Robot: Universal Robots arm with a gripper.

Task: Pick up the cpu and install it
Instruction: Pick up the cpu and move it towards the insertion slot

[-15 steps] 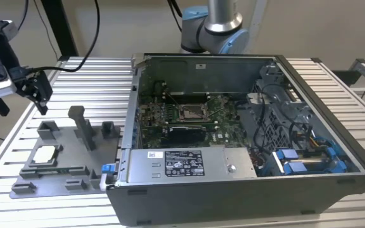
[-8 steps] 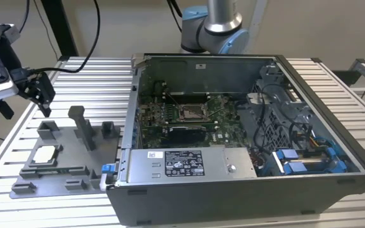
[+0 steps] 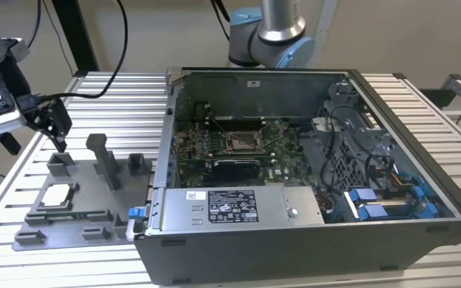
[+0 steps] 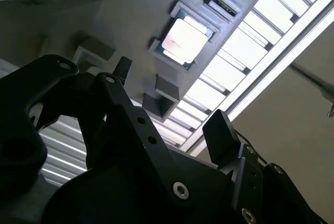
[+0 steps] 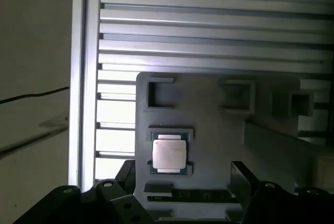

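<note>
We are counting one cpu [image 3: 57,195], one gripper [image 3: 54,129] with two fingers [image 3: 59,139], one grey fixture [image 3: 94,211], one open case [image 3: 295,258] and one socket [image 3: 242,143]. The cpu is lying flat, pale top up, in a shallow framed recess of the fixture, toward the exterior view's lower left and close to the fixture's edge on the exterior view's left. The gripper is hanging above and behind it, near the exterior view's left edge, touching nothing. In both wrist views its jaws are standing wide apart with nothing between them, and the cpu [image 4: 183,40] [image 5: 168,152] is showing below the gripper [image 4: 172,98] [image 5: 183,172], well apart from the fingertips. The room above the cpu is lying open. One tall post [image 3: 102,159] is rising from the fixture just beside the recess on the exterior view's right, and the case wall is standing against the fixture's far side there. The socket is sitting uncovered in the middle of the board, with the case top open above it. The slatted table [image 3: 6,267] is carrying the fixture and the case.
</note>
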